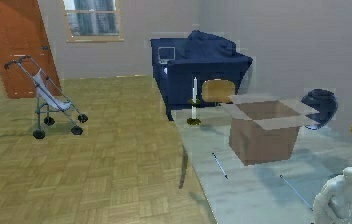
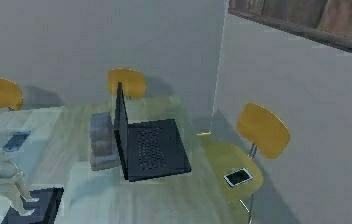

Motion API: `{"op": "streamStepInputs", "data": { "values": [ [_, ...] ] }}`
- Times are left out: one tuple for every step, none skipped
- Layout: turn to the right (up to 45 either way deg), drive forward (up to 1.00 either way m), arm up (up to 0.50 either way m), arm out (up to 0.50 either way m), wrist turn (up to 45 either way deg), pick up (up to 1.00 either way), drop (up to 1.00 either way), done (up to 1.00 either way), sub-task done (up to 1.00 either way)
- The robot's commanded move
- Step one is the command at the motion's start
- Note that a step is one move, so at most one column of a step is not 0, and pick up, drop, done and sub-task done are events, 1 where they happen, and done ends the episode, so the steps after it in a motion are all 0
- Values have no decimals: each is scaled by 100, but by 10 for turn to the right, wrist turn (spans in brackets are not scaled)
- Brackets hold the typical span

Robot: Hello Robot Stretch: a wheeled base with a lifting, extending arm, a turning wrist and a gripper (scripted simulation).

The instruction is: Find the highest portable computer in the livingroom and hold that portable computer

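**Orange, navy and mustard all round**

Orange door [image 1: 19,40], golden parquet floor [image 1: 104,170], and there's a grey stroller [image 1: 52,100]. Navy cabinet [image 1: 189,80], dark blue vase [image 1: 322,105], plain brown box [image 1: 267,128], pale grey table [image 1: 254,195], white statue [image 1: 339,198]. Side view now: black laptop [image 2: 149,145], mustard-yellow chair [image 2: 262,128], white phone [image 2: 238,177].

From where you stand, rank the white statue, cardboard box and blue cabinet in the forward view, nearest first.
1. White statue, bottom right corner.
2. Cardboard box, right of centre.
3. Blue cabinet, against the far wall.
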Motion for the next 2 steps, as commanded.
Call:
{"op": "streamStepInputs", "data": {
  "values": [
    [0, 0, 36, 0, 0, 0, 0, 0, 0],
    [0, 0, 0, 26, 0, 0, 0, 0, 0]
  ]
}}
